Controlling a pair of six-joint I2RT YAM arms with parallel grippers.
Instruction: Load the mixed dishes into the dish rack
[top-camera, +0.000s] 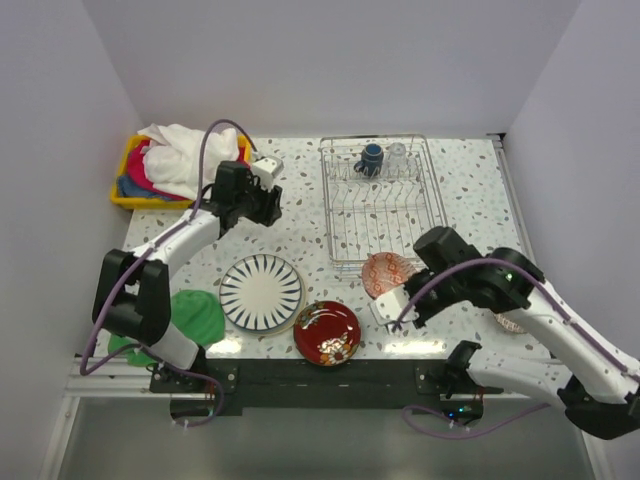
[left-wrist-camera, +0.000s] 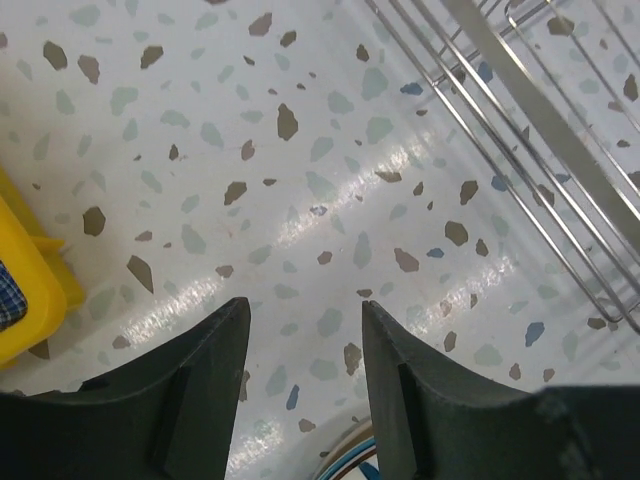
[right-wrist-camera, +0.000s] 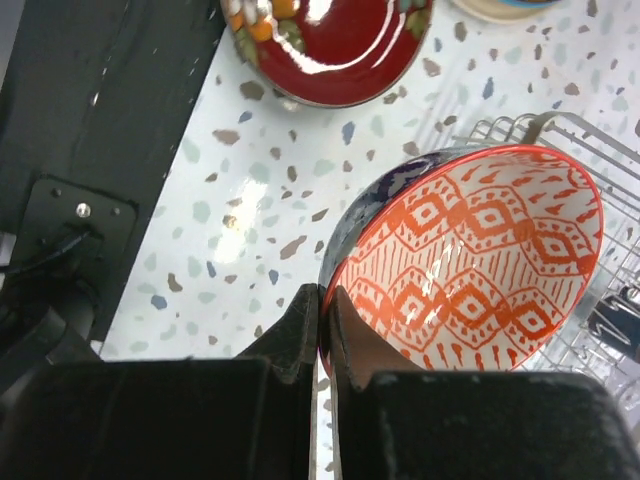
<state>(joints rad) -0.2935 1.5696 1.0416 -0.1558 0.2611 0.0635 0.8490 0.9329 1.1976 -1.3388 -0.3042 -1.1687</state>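
My right gripper is shut on the near rim of the orange-red patterned bowl and holds it tilted just in front of the dish rack. The right wrist view shows the gripper pinching the bowl. The dark blue mug and clear glass stand at the rack's far end. The striped plate and red floral plate lie on the table. My left gripper is open and empty over bare table. A red-brown and white bowl is mostly hidden under my right arm.
A yellow bin of cloths stands at the back left; its corner shows in the left wrist view. A green cloth lies at the front left. The rack's wires show to the right of my left gripper. The red plate lies to the left of the held bowl.
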